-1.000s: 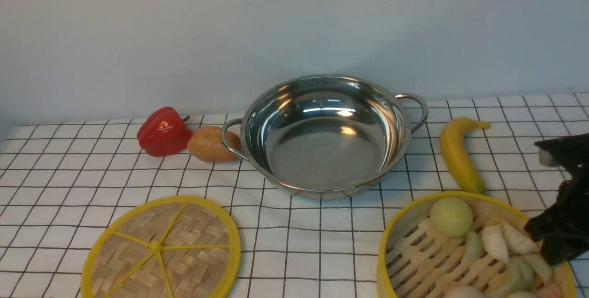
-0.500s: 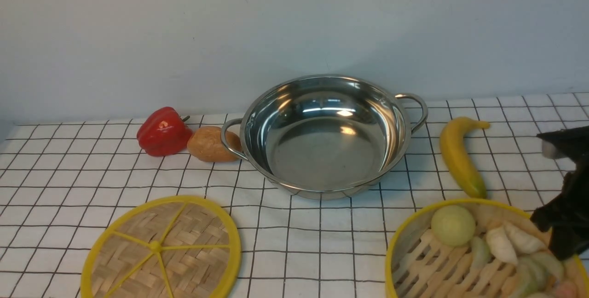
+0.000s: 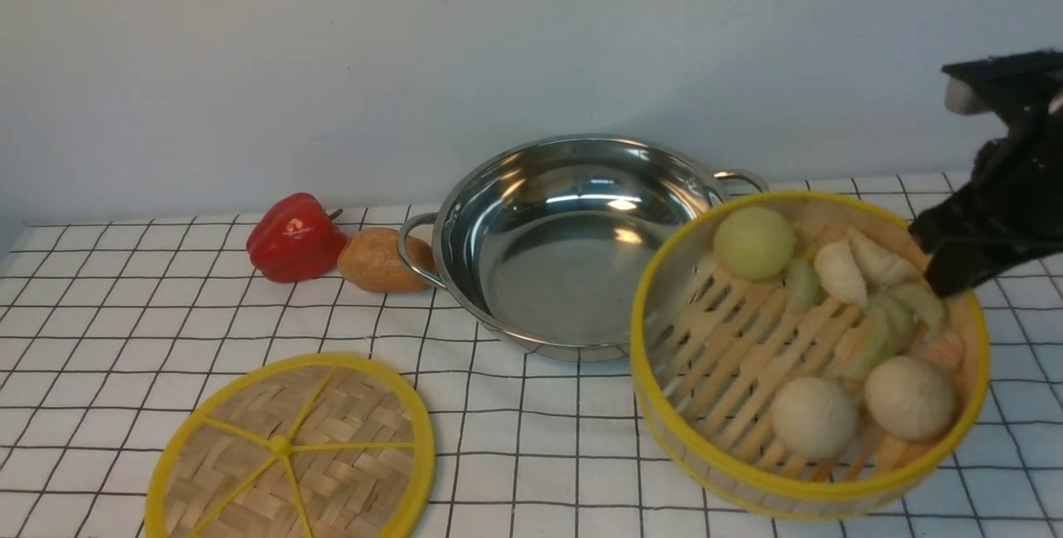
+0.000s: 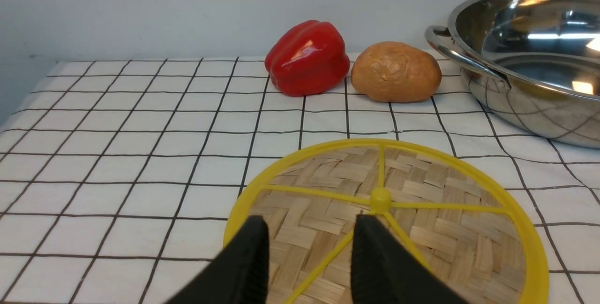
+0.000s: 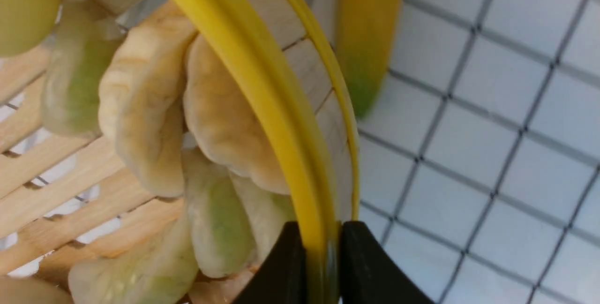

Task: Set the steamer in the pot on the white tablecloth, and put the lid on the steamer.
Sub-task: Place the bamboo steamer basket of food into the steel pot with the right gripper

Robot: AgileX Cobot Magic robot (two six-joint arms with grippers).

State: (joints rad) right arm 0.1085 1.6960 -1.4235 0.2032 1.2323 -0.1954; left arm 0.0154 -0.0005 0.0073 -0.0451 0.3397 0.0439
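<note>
right wrist view — fingers (image 5: 281,271) pinch steamer (image 5: 248,64) rim.

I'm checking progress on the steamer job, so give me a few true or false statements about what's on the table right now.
1. The right gripper is shut on the rim of the steamer. True.
2. The steamer sits inside the pot. False: it is held tilted, outside the empty pot.
3. The lid lies flat on the tablecloth. True.
4. The left gripper holds the lid. False: its jaws stand apart over the lid, gripping nothing.
</note>
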